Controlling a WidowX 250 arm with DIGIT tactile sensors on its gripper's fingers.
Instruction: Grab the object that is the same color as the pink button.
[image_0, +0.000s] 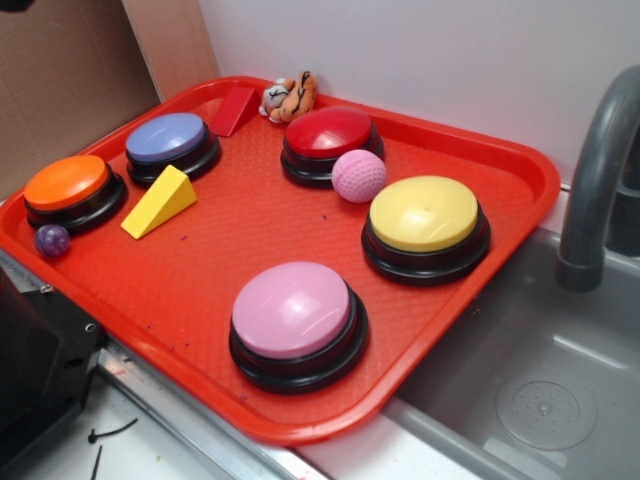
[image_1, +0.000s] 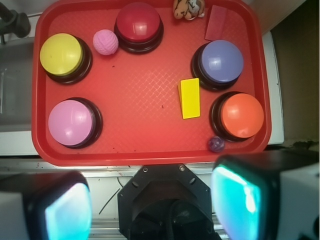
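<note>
1. Here, in the exterior view, a red plastic tray (image_0: 470, 260) with a textured floor sits on the tabletop beside a grey sink basin (image_0: 540, 390) and a grey faucet (image_0: 595, 180). Taking the light-pink dome button on a black base (image_0: 297, 322) as landmark, at the tray's near edge: the small pink dimpled ball (image_0: 358, 175) lies well behind it, wedged between the red dome button (image_0: 330, 143) and the yellow dome button (image_0: 426, 226), touching or nearly touching both. Far to the landmark's left stand the orange dome button (image_0: 72, 191) and the purple-blue dome button (image_0: 170, 146), with a yellow wooden wedge (image_0: 158, 202) in front of the purple-blue one and a small dark purple marble (image_0: 52, 240) in front of the orange one. A flat red wedge (image_0: 232, 110) and a small plush tiger (image_0: 290, 97) lie at the tray's far rim. The tool does not appear here.

2. In the wrist view, looking straight down, the light-pink dome button (image_1: 73, 122) is at lower left; the pink dimpled ball (image_1: 105, 42) lies above it and slightly right, beside the red dome button (image_1: 138, 24). The tool (image_1: 152, 202) hangs off the tray's near edge, well apart from the ball; its two blurred fingers (image_1: 67, 210) stand wide apart, with nothing between them.
</note>
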